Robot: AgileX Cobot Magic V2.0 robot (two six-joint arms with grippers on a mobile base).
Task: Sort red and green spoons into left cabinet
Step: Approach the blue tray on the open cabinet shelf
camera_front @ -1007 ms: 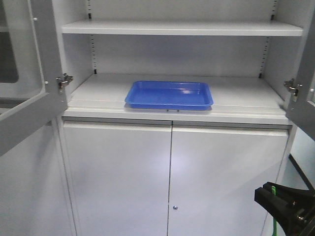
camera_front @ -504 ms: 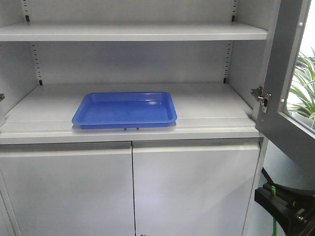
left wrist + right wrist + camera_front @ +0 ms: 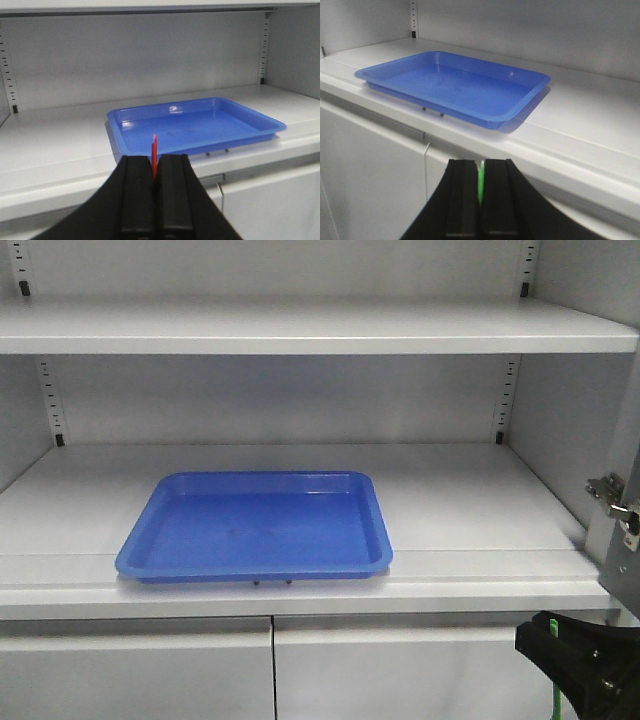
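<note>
Left gripper (image 3: 155,164) clamped on red spoon (image 3: 155,145), right gripper (image 3: 481,167) on green spoon (image 3: 481,181); seems light and slick, wants firm handle pinch; blue tray (image 3: 197,125) at twelve o'clock.

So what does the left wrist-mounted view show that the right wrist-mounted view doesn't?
Only the left wrist view shows the left pincer, shut on the red spoon, of which just a thin edge sticks up between its fingers. Only the right wrist view shows the right pincer, shut on the green spoon, again seen as a thin edge. Both views show the blue tray with nothing in it, sitting on the grey cabinet shelf ahead of the pincers.
</note>
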